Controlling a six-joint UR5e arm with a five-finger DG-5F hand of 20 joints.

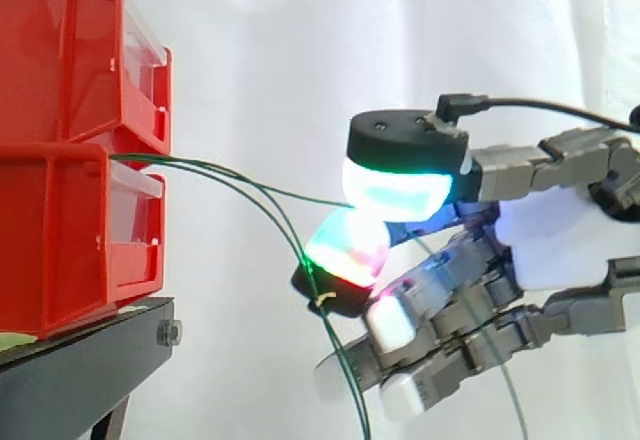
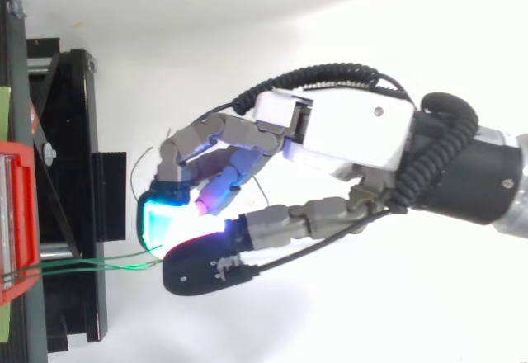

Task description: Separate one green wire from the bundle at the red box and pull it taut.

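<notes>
Two red bins are stacked at the left, and several thin green wires come out between the upper bin [image 1: 60,60] and the lower bin [image 1: 60,230]. One green wire [image 1: 290,196] runs nearly straight to the right, into a pinch between two glowing pads of my hand [image 1: 560,240]. A cyan-green pad [image 1: 395,188] sits above it and a red-green pad [image 1: 345,250] below. The other green wires [image 1: 345,375] droop down past the lower pad. In the top view the wires [image 2: 99,264] stretch from the red box [image 2: 16,214] to my hand [image 2: 346,132].
A black stand [image 1: 90,360] carries the bins and juts toward the hand [image 2: 74,173]. A white curtain hangs behind, and open space lies between the bins and the hand.
</notes>
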